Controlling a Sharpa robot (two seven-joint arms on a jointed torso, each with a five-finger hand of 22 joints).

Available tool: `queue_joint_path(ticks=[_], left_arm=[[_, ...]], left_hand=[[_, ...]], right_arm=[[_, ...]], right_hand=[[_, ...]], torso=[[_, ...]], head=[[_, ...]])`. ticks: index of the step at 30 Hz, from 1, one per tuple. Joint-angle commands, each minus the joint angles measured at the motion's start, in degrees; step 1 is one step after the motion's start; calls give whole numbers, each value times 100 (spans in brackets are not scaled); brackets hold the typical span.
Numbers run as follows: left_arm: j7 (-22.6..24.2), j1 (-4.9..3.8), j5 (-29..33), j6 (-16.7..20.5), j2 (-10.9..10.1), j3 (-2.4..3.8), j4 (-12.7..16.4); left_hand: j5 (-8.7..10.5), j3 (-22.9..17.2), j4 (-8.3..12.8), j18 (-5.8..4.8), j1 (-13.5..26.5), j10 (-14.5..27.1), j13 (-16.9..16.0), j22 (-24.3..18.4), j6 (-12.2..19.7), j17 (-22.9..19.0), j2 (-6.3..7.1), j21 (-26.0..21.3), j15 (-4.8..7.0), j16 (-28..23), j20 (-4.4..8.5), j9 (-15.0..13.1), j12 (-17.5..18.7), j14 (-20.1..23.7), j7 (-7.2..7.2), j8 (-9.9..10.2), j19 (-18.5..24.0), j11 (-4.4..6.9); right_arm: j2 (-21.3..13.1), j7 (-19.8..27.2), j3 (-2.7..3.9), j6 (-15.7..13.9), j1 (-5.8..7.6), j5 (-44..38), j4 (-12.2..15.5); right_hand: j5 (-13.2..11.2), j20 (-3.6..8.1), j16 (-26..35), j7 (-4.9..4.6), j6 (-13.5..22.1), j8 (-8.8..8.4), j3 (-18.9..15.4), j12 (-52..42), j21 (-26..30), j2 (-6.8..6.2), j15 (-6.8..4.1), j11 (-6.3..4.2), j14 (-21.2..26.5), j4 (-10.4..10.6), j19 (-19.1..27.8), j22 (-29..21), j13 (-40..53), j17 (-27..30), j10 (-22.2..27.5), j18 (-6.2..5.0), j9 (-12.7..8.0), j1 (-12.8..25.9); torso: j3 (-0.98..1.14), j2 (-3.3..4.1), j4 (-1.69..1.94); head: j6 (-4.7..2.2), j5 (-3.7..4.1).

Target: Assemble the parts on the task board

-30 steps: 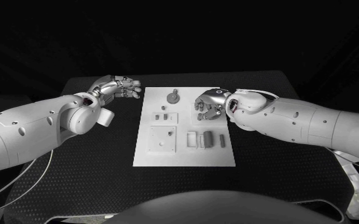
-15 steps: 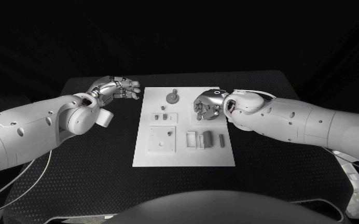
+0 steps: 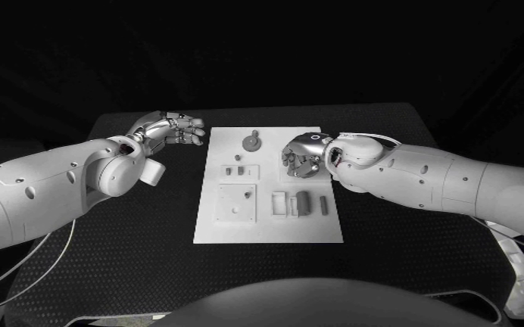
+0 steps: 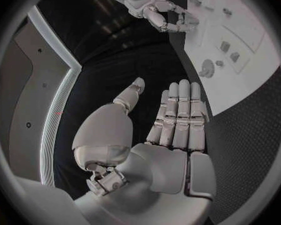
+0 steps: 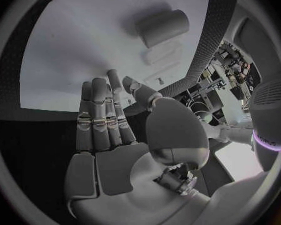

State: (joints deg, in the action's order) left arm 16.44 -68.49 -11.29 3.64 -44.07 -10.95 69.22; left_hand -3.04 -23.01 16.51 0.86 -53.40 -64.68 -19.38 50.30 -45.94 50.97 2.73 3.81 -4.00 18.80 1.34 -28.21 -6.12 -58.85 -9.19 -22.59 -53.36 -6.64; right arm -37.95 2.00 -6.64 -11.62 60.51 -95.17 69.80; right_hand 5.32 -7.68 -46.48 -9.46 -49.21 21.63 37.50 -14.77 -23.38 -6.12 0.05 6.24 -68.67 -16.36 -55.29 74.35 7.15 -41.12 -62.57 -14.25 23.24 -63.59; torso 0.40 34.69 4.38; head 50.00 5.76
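Note:
The white task board (image 3: pixel 267 225) lies in the middle of the black table. On it are a round knobbed part (image 3: pixel 254 142), two small parts (image 3: pixel 235 169), a square plate part (image 3: pixel 236 204) and several small block parts (image 3: pixel 297 204). My right hand (image 3: pixel 304 153) hangs over the board's far right area with its fingers pointing down; in the right wrist view the fingers (image 5: pixel 100 115) are straight with nothing between them and the thumb, and a cylinder part (image 5: pixel 162 27) lies beyond them. My left hand (image 3: pixel 173 127) hovers off the board's far left corner, its fingers (image 4: pixel 181 115) stretched out and holding nothing.
Black matting (image 3: pixel 131 236) borders the board on both sides. The table's far edge runs just behind the two hands. In the left wrist view the board (image 4: pixel 253 80) lies off to one side of my left hand, with the knobbed part (image 4: pixel 207 67) nearest it.
My right hand has stayed almost in place over the board. The left hand and the parts have not moved.

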Motion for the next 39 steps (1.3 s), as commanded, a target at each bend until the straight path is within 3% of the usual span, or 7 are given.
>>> queue_joint_path(ticks=[1,4,6,10,18,33,39], left_arm=[[31,-2,41,-75,9,6,2],[31,-1,41,-71,10,6,-1],[32,-1,41,-73,14,6,-5],[29,0,41,-77,15,6,-4],[23,2,41,-60,9,6,-10],[10,5,41,-29,2,6,-28],[12,5,41,-34,-1,6,-26]], left_hand=[[21,37,-13,-86,3,21,8,-10,0,-6,-42,2,-29,-23,-1,10,30,-13,-23,-17,-23,-33],[21,38,-14,-86,6,21,9,-12,0,-7,-45,3,-29,-24,-2,11,30,-13,-24,-17,-23,-33],[21,40,-16,-86,10,21,10,-14,0,-7,-49,3,-29,-25,-2,12,29,-14,-25,-17,-24,-33],[21,42,-17,-86,14,22,11,-16,0,-7,-51,3,-29,-25,-2,13,29,-14,-27,-18,-24,-33],[21,45,-18,-85,19,22,13,-20,1,-8,-57,4,-29,-27,-2,15,28,-16,-31,-18,-25,-34],[21,50,-17,-83,26,22,18,-29,4,-9,-64,5,-27,-28,0,21,26,-21,-42,-19,-29,-34],[21,52,-18,-83,31,21,19,-33,5,-9,-69,6,-27,-29,0,24,24,-23,-47,-19,-32,-34]], right_arm=[[9,-32,-3,71,-5,-133,-3],[14,-82,-4,2,-10,-175,-2],[13,-121,-4,-43,-16,-239,7],[14,-152,-4,-76,-17,-330,34],[11,-226,-4,-251,-18,-426,47],[-125,-270,1,-330,-16,-411,307],[-289,-289,130,-315,31,-402,635]], right_hand=[[17,3,-42,-14,-40,-15,46,28,-21,11,-22,0,6,4,-60,16,20,-14,-51,-75,-2,-29],[16,18,-77,8,-93,5,75,5,-34,107,-44,-24,-21,-11,-91,44,55,-29,-115,-75,10,-69],[16,31,-117,62,-237,72,114,-81,-50,292,-98,-79,-62,0,-134,75,124,-45,-294,-75,43,-97],[31,74,-180,149,-451,155,259,-174,-75,472,-184,-173,-159,5,-236,111,221,-65,-524,-75,85,-126],[23,129,-251,209,-602,184,536,-209,-92,473,-246,-241,-244,-5,-375,154,356,-98,-679,-75,136,-133],[18,151,-301,238,-673,204,586,-231,-120,439,-277,-274,-272,-6,-430,180,445,-139,-754,-75,183,-142],[17,154,-306,242,-681,205,590,-231,-123,429,-281,-278,-275,-6,-435,181,458,-144,-761,-75,190,-139]], torso=[[1,-1,0],[1,0,0],[1,0,-1],[1,0,2],[1,1,0],[-1,0,-1],[-1,1,-2]], head=[[0,-2],[0,1],[0,2],[0,0],[0,10],[0,-13],[0,-45]])
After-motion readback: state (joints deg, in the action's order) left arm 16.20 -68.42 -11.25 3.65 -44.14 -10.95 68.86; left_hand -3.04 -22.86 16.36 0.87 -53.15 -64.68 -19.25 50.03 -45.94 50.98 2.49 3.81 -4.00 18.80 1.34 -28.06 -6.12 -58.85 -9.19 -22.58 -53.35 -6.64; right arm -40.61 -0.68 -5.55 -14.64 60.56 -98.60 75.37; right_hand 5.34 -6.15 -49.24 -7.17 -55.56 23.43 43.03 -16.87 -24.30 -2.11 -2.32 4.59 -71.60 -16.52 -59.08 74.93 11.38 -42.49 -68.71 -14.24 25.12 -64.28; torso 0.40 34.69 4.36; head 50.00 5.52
